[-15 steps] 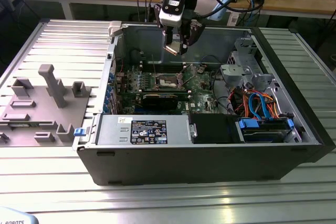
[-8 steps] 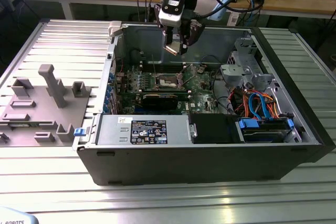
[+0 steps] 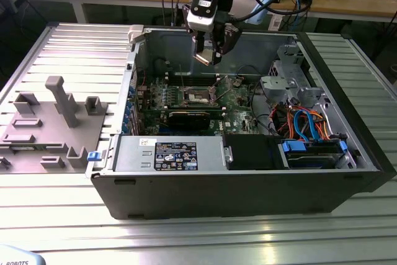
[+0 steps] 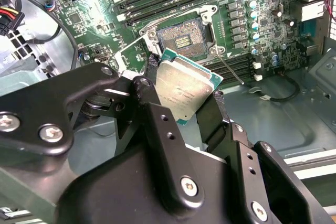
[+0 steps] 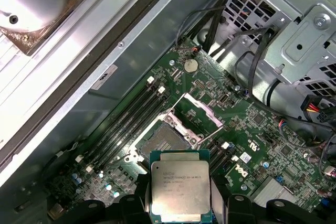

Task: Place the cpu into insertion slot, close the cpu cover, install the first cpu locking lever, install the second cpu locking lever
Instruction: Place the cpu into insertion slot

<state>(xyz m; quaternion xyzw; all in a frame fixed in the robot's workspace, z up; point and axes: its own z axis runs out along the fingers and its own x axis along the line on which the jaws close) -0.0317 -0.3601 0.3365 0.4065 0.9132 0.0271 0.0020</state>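
My gripper (image 3: pixel 208 54) hangs inside the open computer case, above the green motherboard (image 3: pixel 236 100). It is shut on the cpu (image 4: pixel 184 90), a flat square chip with a silver top, held by two opposite edges between the black fingers (image 4: pixel 152 85). In the first wrist view the cpu (image 5: pixel 180 190) sits just short of the insertion slot (image 5: pixel 165 140), whose dark centre lies bare. The insertion slot (image 4: pixel 181 38) also appears beyond the chip in the second wrist view. The cpu cover (image 5: pixel 198 113) is swung up, standing open at the socket's side. A thin locking lever (image 4: pixel 228 69) sticks out, released.
Black memory slots (image 5: pixel 131 119) run along one side of the socket. A metal drive cage (image 3: pixel 288 76) and bundled cables (image 3: pixel 304 122) fill the exterior view's right. A power supply (image 3: pixel 173 153) lies along the case front. A grey fixture (image 3: pixel 53 122) sits on the table (image 3: pixel 198 240) at the exterior view's left.
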